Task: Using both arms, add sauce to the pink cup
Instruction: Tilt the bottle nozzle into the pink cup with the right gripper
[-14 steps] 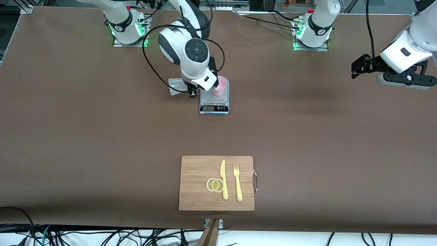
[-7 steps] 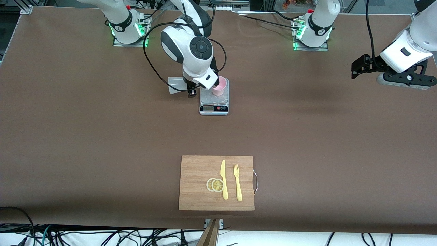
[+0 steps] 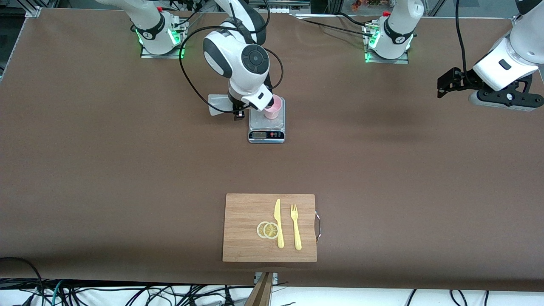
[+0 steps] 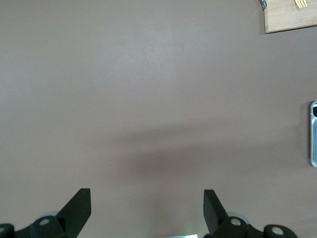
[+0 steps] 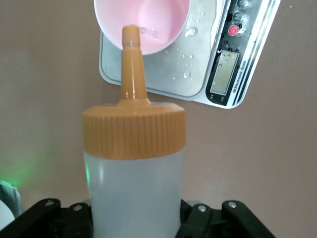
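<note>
The sauce (image 5: pixel 133 163) is gripped in the closed fingers of the right gripper (image 3: pixel 239 111), held up beside the scale (image 3: pixel 266 124) at the side toward the right arm's end of the table. In the right wrist view its orange nozzle (image 5: pixel 132 64) is seen pointing at the rim of the cup (image 5: pixel 143 22). The cup (image 3: pixel 273 107) is set upright on the scale's plate (water droplets are scattered over the metal). The bottle's body is hidden in the front view by the arm's wrist.

The left gripper (image 4: pixel 146 213) is held waiting over bare table (image 3: pixel 106 170) toward the left arm's end, its fingers spread wide with nothing between them.

Nearer the camera a board (image 3: pixel 246 212) is laid with a knife (image 3: pixel 279 222), a fork (image 3: pixel 296 227) and two lemon slices (image 3: pixel 267 230).
</note>
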### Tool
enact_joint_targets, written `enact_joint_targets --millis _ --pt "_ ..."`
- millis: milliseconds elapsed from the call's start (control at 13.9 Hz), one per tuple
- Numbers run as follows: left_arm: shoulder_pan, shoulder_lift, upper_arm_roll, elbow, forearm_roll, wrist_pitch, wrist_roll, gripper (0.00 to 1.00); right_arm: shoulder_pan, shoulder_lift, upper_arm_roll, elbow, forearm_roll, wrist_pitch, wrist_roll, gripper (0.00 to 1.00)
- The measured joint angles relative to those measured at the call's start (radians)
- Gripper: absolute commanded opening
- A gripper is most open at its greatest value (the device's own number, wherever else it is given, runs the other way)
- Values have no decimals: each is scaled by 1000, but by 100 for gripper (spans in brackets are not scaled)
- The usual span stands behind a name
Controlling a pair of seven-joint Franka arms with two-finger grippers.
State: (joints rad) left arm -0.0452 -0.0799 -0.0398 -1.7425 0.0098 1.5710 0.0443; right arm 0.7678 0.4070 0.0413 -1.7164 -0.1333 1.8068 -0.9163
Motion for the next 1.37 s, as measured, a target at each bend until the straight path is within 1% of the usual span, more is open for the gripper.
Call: enact_joint_targets --millis 360,1369 --pt "0 0 0 0 0 0 0 100 9 24 0 38 -4 -30 9 0" --pt "0 0 0 0 -15 0 0 100 13 30 -3 44 -3 -15 -3 0"
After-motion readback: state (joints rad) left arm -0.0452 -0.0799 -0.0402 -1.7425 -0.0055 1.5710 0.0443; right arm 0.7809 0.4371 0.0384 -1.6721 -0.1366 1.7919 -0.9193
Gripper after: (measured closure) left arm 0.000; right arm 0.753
